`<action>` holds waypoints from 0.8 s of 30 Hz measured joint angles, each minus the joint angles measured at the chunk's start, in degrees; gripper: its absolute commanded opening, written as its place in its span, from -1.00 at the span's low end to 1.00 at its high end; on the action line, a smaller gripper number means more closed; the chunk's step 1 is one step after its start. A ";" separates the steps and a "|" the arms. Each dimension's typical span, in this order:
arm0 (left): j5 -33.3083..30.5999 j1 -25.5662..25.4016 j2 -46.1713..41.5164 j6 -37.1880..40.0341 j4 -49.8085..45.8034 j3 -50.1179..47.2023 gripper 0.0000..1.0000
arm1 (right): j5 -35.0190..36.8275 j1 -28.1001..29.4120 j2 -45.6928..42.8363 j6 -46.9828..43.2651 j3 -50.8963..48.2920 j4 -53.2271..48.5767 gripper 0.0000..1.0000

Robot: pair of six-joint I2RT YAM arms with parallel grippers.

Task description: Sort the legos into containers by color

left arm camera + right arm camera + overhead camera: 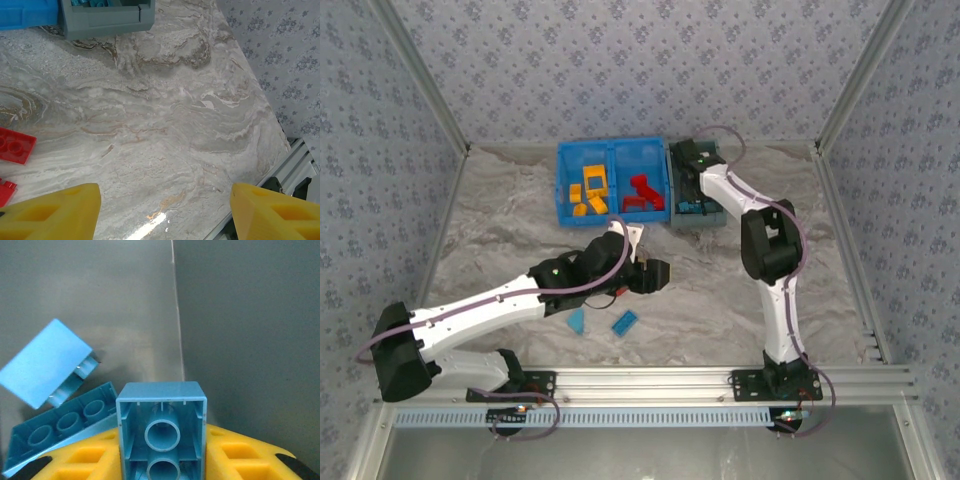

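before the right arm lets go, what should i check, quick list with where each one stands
1. Right gripper clamped on a light blue brick: ok.
2. That brick is inside the grey bin, next to other light blue bricks: ok.
3. Gap between the held brick and the bin floor: cannot tell.
4. Left gripper open and empty, ready for a pick: ok.
5. Table free of loose legos: not ok; red bricks and two light blue pieces lie on it.
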 measured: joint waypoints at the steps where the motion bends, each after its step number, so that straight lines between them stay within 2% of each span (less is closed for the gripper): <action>1: 0.00 0.00 -0.02 0.00 -0.04 0.00 0.38 | 0.09 0.00 0.35 0.04 0.00 -0.39 -0.03; 6: -0.02 0.00 -0.31 -0.15 -0.33 0.00 0.39 | 0.37 0.37 0.94 0.09 0.00 -1.20 0.21; 14: -0.96 -0.76 -2.64 -0.15 -1.53 0.15 0.38 | 0.68 1.99 -2.47 0.07 0.07 -1.92 0.20; 20: -8.11 -0.35 -3.78 -2.60 -9.99 3.89 0.38 | 0.70 4.20 -15.37 0.98 -3.30 0.07 0.16; 22: -9.90 1.79 -4.00 -4.63 -14.51 5.22 0.35 | 0.26 5.31 -23.06 1.62 -8.72 2.23 0.16; 24: -9.97 6.12 -3.87 -6.47 -18.25 5.35 0.35 | -0.70 6.91 -30.73 2.12 -15.23 4.81 0.17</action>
